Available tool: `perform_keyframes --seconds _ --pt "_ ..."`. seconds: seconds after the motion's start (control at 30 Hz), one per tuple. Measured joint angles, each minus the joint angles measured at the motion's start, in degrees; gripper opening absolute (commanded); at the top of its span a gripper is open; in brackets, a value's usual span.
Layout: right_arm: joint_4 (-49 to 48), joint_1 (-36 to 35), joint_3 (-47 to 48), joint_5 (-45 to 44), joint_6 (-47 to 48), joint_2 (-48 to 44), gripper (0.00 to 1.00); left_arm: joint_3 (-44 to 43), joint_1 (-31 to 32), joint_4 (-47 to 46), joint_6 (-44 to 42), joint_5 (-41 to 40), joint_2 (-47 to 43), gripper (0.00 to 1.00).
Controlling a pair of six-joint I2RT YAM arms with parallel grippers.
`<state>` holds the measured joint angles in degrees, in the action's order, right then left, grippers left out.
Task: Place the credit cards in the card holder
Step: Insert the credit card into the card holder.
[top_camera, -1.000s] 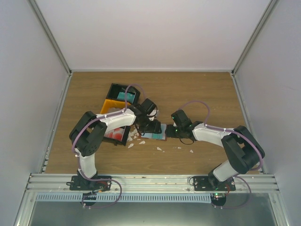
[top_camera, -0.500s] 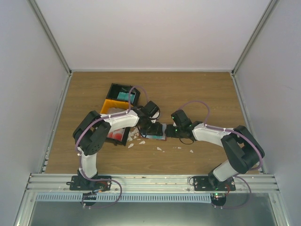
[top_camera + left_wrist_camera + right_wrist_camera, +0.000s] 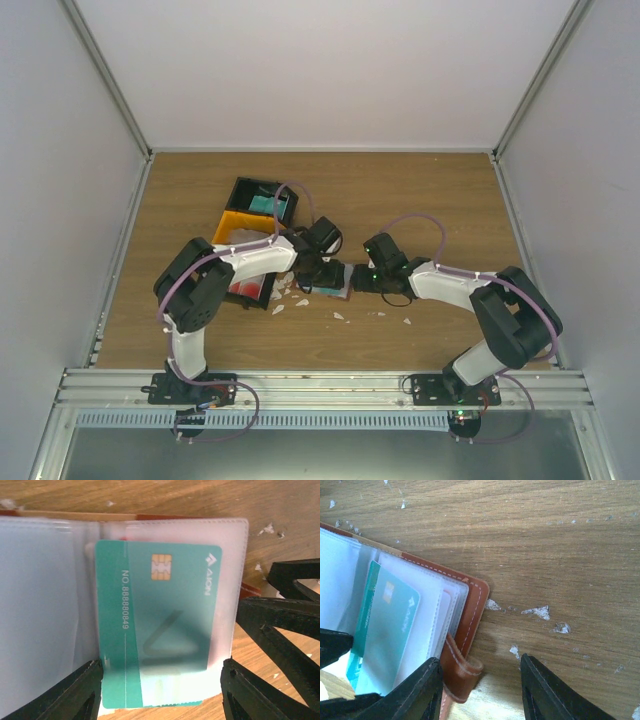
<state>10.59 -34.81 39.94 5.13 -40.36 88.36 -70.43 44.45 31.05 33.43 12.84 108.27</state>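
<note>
The reddish-brown card holder lies open on the table, its clear sleeves up; it also shows in the top view. A teal credit card sits most of the way inside a clear sleeve, its lower edge sticking out. It also shows in the right wrist view. My left gripper is open, its jaws on either side of that lower edge with a gap on the right. My right gripper is open, its jaws straddling the holder's leather strap tab.
A black-and-orange compartment tray stands left of the holder, with teal cards at its far end and red cards at its near end. Small white scraps lie scattered on the wooden table around the holder.
My left gripper has moved right, over the card holder and closer to the right gripper. The teal card shows less in the top view. The right arm has barely moved.
</note>
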Motion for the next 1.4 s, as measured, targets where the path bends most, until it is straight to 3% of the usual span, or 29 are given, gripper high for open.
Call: perform_keyframes --seconds 0.13,0.37,0.67,0.9,1.4 --pt "0.0 0.0 0.0 0.0 0.0 0.0 0.44 1.1 0.1 0.0 0.8 -1.6 -1.1 0.65" --pt "0.0 0.0 0.0 0.0 0.0 0.0 0.44 3.2 0.1 -0.4 1.9 -2.8 -3.5 0.50" --pt "0.0 0.0 0.0 0.1 0.1 -0.1 0.44 3.3 0.1 -0.2 2.2 -5.0 -3.9 0.61" --pt "0.0 0.0 0.0 0.4 0.7 -0.1 0.44 3.3 0.1 -0.6 2.0 -3.9 -3.1 0.49" --pt "-1.4 0.0 -0.6 2.2 1.0 -0.1 0.43 4.7 0.0 -6.3 1.6 4.0 -1.9 0.45"
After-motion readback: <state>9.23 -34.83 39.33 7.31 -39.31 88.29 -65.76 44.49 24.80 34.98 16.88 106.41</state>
